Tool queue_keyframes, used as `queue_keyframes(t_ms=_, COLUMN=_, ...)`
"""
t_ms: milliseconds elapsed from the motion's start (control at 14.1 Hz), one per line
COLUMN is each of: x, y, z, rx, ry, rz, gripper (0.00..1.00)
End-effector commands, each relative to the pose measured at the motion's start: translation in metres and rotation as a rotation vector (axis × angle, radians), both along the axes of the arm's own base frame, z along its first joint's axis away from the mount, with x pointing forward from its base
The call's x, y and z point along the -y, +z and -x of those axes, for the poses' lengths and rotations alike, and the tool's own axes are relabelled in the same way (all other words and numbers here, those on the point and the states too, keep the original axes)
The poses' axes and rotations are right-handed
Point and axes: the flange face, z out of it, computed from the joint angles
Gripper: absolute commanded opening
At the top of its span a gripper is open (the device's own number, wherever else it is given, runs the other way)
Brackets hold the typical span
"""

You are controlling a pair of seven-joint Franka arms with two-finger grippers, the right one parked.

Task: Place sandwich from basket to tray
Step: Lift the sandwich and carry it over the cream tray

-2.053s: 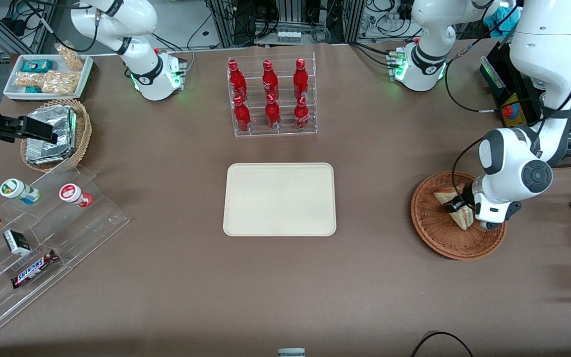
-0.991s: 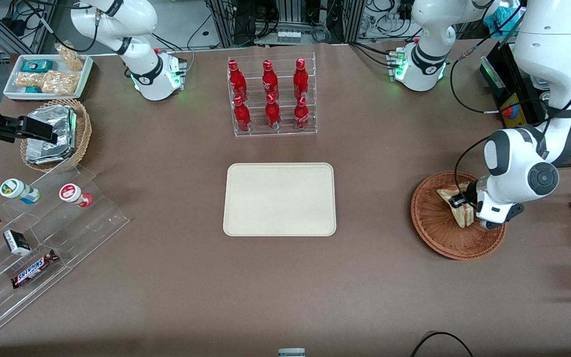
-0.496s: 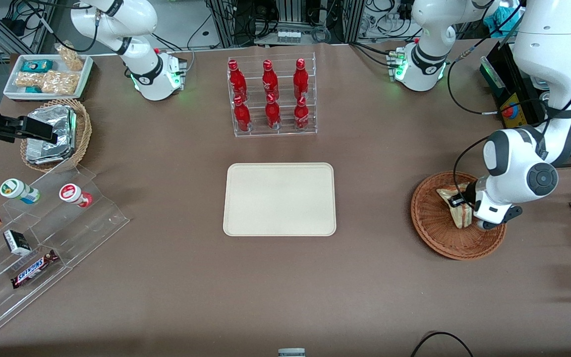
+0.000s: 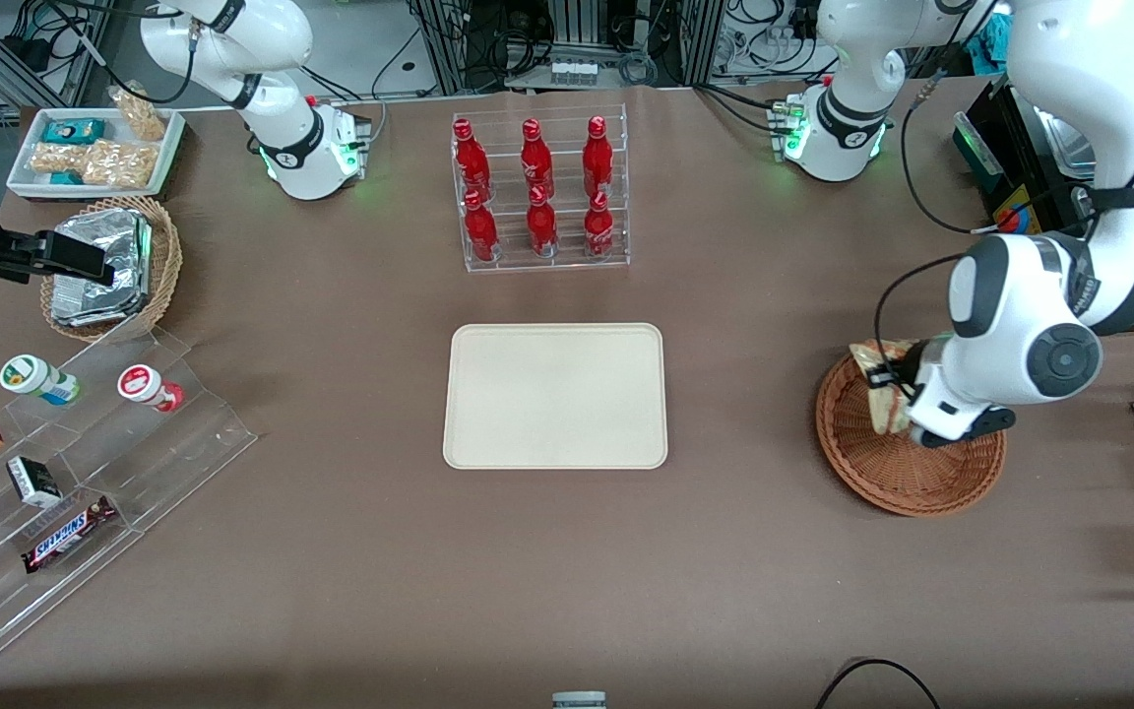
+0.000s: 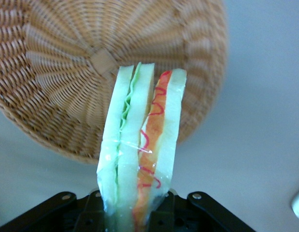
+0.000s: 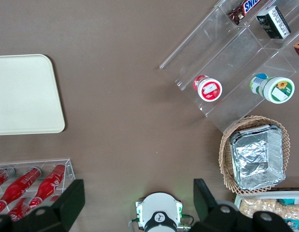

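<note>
Wicker drops away beneath the sandwich (image 4: 884,394) — it is up and out of the basket (image 4: 907,473) now! Half a second ago it was lying down in the weave; now it hangs above the basket's rim on the side toward the tray (image 4: 555,395), pinched in the gripper (image 4: 894,386) at the end of the working arm. That means the pick is done, and by my reading the carry across the brown surface (image 4: 744,551) comes next, with the tray bare and well apart, waiting toward the middle.

Over to the left wrist camera: here the sandwich (image 5: 139,150) stands on edge, white bread with green and red filling stripes showing under clear wrap, its lower end clamped in the gripper (image 5: 135,220), and the basket (image 5: 52,72) shows its empty woven floor below. Only pale bread and a faint orange-red stripe can be made out from the front. What the front view gives instead is the route: tray, basket and arm all in one look, which the wrist camera cannot offer.
</note>
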Motion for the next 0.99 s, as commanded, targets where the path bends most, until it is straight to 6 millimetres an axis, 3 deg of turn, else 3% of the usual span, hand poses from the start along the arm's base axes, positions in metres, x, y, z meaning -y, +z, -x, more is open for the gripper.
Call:
queue_keyframes(t_ms=0, x=0.055, y=0.01, z=0.004, rx=-0.014, ry=-0.032, rz=-0.017, gripper=0.2)
queue_keyframes(t_ms=283, x=0.139, y=0.017, z=0.024, rx=0.0, ry=-0.051, rz=-0.02, gripper=0.2)
queue_keyframes(t_ms=425, x=0.201, y=0.016, z=0.037, rx=-0.008, ry=-0.066, rz=0.026, gripper=0.22)
queue_keyframes(t_ms=566, x=0.227, y=-0.008, z=0.025, rx=-0.017, ry=-0.018, rz=0.093, gripper=0.23)
queue_keyframes(t_ms=637, x=0.253, y=-0.014, z=0.03, rx=-0.006, ry=-0.021, rz=0.099, gripper=0.24)
queue_keyframes(t_ms=779, x=0.282, y=-0.021, z=0.033, rx=0.006, ry=0.016, rz=0.083, gripper=0.25)
queue_keyframes(t_ms=850, x=0.301, y=-0.027, z=0.036, rx=0.006, ry=0.03, rz=0.074, gripper=0.32)
queue_keyframes(t_ms=920, x=0.328, y=-0.035, z=0.041, rx=0.005, ry=0.035, rz=0.069, gripper=0.32)
